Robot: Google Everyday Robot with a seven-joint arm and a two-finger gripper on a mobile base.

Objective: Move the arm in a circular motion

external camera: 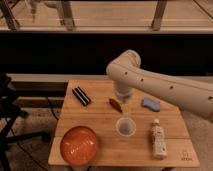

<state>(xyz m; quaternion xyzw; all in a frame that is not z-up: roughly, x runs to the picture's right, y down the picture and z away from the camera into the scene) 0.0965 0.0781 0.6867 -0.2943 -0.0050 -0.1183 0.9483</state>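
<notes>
The cream-white arm (160, 87) reaches in from the right edge and bends at a bulbous joint (125, 67) above the wooden table (100, 122). Its narrow pale tip with the gripper (124, 109) points straight down, just right of a small red-brown object (115, 104) and just above a white cup (125, 127).
On the table lie a black rectangular object (81, 96) at the back left, an orange bowl (79, 145) at the front left, a blue sponge (151, 104) at the right and a white bottle (158, 139) at the front right. A dark stand (7, 115) is at the left.
</notes>
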